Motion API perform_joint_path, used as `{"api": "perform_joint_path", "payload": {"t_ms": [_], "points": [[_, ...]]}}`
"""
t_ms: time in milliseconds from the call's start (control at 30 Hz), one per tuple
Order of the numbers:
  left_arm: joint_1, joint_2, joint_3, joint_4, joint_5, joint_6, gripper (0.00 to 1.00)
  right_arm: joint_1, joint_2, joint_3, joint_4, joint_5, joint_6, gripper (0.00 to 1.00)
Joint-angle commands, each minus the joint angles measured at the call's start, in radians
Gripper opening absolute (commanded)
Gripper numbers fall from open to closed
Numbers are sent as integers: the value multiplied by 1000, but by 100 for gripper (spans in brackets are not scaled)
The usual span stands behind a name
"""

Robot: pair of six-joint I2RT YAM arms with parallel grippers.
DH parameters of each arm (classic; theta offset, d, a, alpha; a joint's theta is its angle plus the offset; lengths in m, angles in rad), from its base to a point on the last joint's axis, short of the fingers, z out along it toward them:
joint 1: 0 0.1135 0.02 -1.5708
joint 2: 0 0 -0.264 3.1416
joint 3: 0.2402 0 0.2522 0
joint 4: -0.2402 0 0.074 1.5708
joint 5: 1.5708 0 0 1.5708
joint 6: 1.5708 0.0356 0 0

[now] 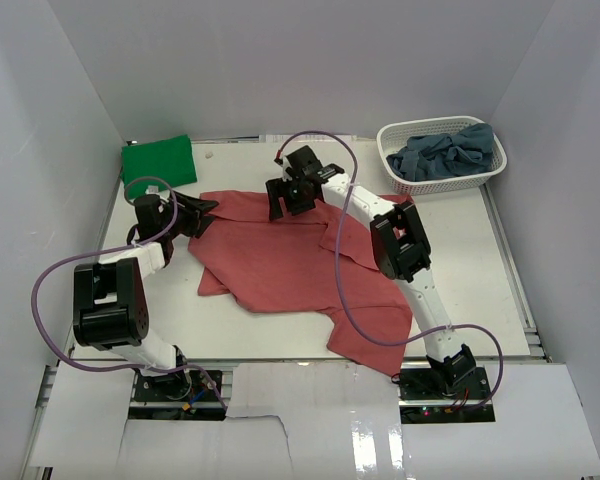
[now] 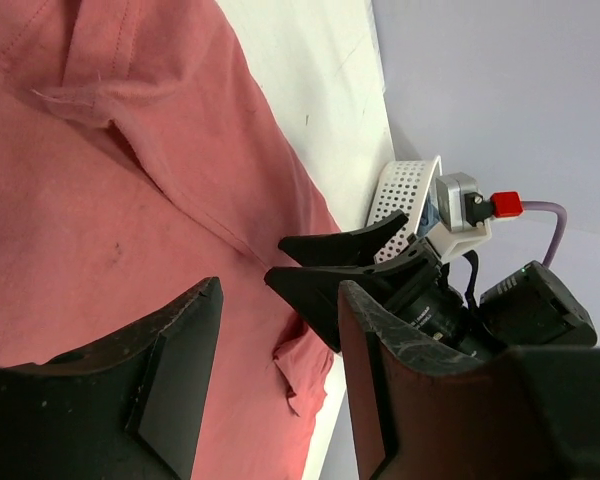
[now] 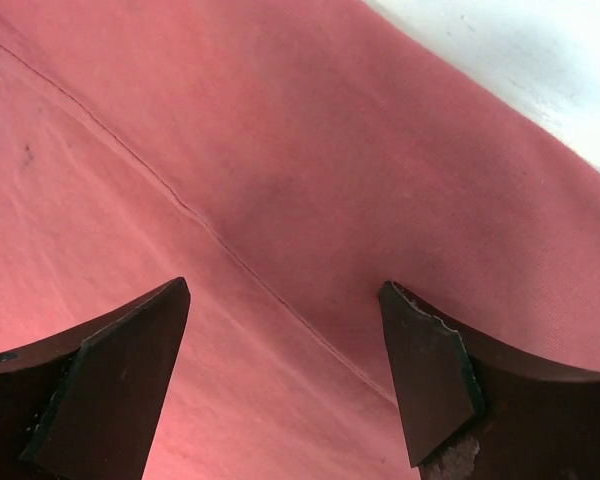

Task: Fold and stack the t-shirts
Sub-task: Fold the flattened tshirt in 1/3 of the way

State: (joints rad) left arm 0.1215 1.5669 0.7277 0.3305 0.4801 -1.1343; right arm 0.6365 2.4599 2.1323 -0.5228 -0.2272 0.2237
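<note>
A salmon-red t-shirt (image 1: 280, 265) lies spread out, a bit rumpled, over the middle of the table. My left gripper (image 1: 205, 217) hovers open at its far-left edge, and the wrist view shows red cloth (image 2: 100, 180) below the left gripper (image 2: 280, 290) with nothing between the fingers. My right gripper (image 1: 288, 205) is open over the shirt's far edge. Its wrist view shows the right gripper (image 3: 285, 288) low over a seam in the red cloth (image 3: 280, 150), gripping nothing. A folded bright green t-shirt (image 1: 160, 163) lies at the far left. Grey-blue t-shirts (image 1: 448, 152) are heaped in the basket.
The white lattice basket (image 1: 450, 183) stands at the far right corner and also shows in the left wrist view as the basket (image 2: 400, 190). White walls close in the table on three sides. The red shirt's near-right corner hangs close to the table's front edge (image 1: 310, 362).
</note>
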Motion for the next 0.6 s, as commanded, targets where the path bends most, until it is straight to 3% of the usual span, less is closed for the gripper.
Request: {"api": "perform_joint_path", "payload": {"t_ms": [0, 67, 133, 200, 233, 267, 567], "points": [[3, 4, -5, 42, -12, 1, 60, 6, -52, 15, -2, 35, -30, 83], [3, 12, -10, 50, -9, -5, 60, 6, -49, 18, -8, 35, -29, 80], [1, 16, -14, 54, -8, -8, 60, 6, -50, 17, -5, 32, -29, 60], [1, 15, -19, 62, -11, -8, 60, 6, -58, 12, -2, 23, -26, 35], [1, 12, -20, 64, -12, -5, 60, 8, -61, 3, 1, 22, -23, 16], [1, 10, -20, 65, -14, -4, 60, 6, -67, 0, 6, 20, -23, 8], [-8, 27, -30, 79, -21, -5, 60, 0, -55, -12, 12, 26, -3, 8]]}}
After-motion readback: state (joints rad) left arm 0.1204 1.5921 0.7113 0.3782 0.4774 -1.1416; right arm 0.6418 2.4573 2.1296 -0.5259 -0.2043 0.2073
